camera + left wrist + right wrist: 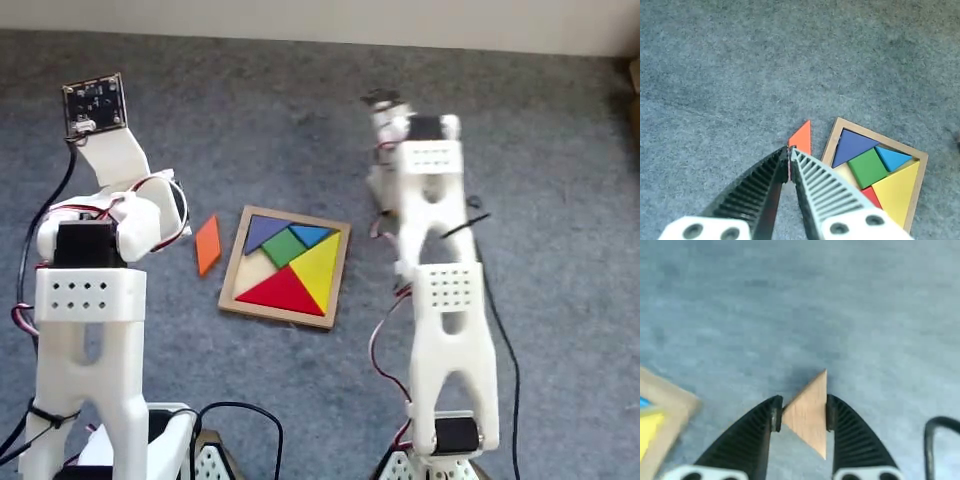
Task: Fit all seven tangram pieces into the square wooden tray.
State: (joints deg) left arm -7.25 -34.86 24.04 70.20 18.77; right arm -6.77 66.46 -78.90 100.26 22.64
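While your right fingers (850, 435) clamp the plain wooden triangle (807, 415), your left fingers (812, 177) sit together above the orange piece (801, 137) just beside the wooden tray (830, 141)

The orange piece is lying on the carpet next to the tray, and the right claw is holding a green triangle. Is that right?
Not quite. The triangle held in the right gripper is plain wood colour, not green, as the right wrist view shows. The green piece is already in the tray. The orange piece does lie on the carpet beside it.
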